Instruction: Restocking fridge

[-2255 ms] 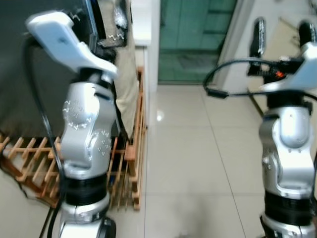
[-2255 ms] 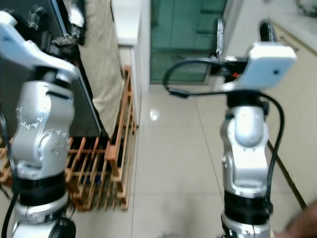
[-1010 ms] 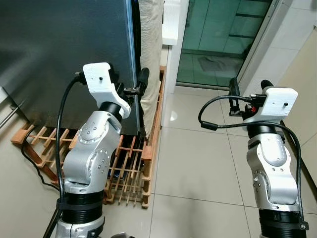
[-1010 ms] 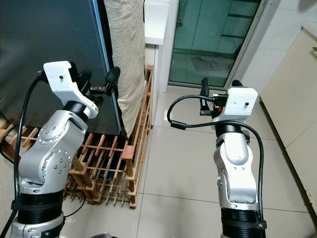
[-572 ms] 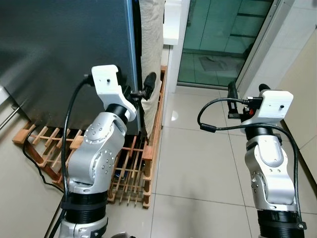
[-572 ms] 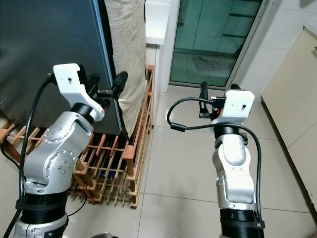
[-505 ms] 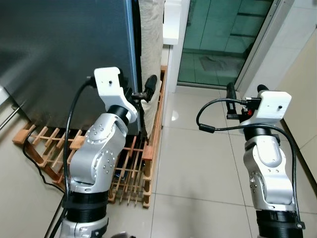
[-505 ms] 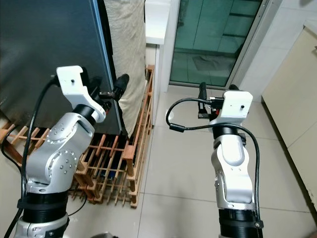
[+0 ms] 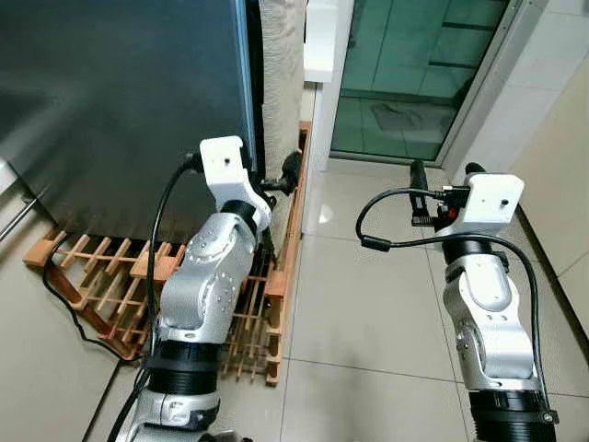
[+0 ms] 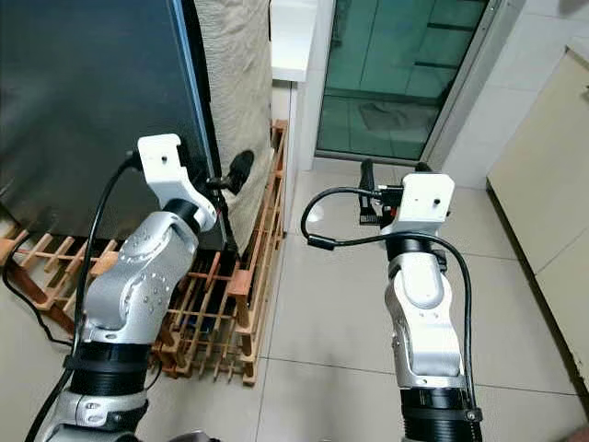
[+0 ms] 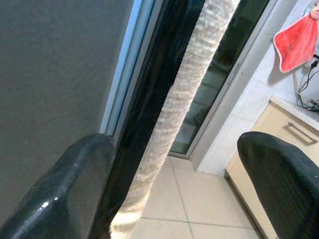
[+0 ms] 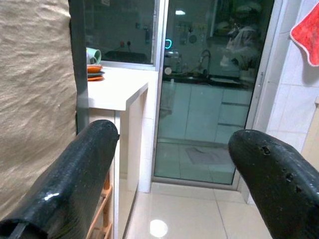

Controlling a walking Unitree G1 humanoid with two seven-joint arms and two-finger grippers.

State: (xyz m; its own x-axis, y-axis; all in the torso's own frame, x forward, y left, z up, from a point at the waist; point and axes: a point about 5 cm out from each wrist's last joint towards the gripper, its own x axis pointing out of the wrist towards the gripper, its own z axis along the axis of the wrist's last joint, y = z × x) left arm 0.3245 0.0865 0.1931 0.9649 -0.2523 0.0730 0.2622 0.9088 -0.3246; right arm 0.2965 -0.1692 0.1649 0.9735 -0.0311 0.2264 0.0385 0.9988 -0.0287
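Note:
The fridge (image 9: 120, 92) stands at the left with its dark grey door shut. A bluish strip runs down the door's right edge (image 9: 247, 83). A beige cloth (image 9: 278, 74) hangs just right of that edge. My left gripper (image 9: 274, 175) is open at the door's edge, with one black finger (image 11: 79, 174) against the door face and the other finger (image 11: 284, 169) out past the cloth. My right gripper (image 9: 444, 169) is open and holds nothing, raised over the tiled floor in front of the glass door.
A wooden slatted rack (image 9: 92, 276) lies on the floor by the fridge's foot, under my left arm. A white counter (image 9: 322, 37) and a glass sliding door (image 9: 414, 74) are ahead. Beige cabinets (image 10: 552, 138) line the right. Tiled floor (image 9: 368, 295) lies between my arms.
My left arm has swung right, bringing its fingers to the fridge door's edge. My right arm has drifted a little to the left, still open.

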